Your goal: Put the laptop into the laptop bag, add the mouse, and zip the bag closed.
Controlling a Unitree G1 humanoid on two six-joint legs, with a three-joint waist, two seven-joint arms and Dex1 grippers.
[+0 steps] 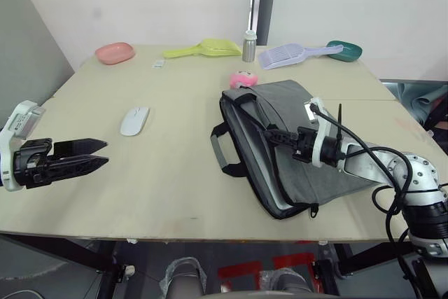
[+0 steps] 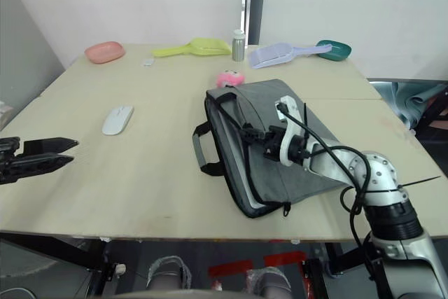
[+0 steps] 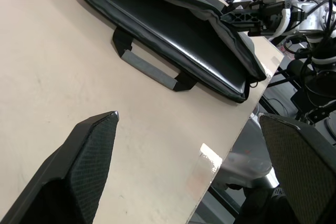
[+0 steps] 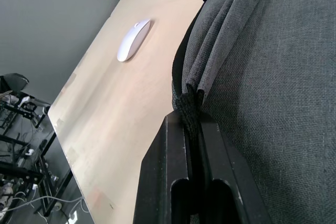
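- Your left gripper [image 1: 98, 153] hovers over the near left part of the table [image 1: 161, 187], fingers parted with nothing between them.
- Your right gripper [image 1: 271, 133] reaches across the laptop bag [image 1: 308, 166], its fingers [image 4: 173, 182] pinched together on the black end of the bag's upper handle, near the open edge.
- The bag lies flat right of centre, mouth open toward your left; a dark slab [image 3: 173, 35] sits inside, but you can't confirm it is the laptop.
- The mouse [image 1: 134, 120] rests on the bare table, well left of the bag, beyond your left gripper.
- A pink plush toy [image 1: 243, 79] touches the bag's far corner.
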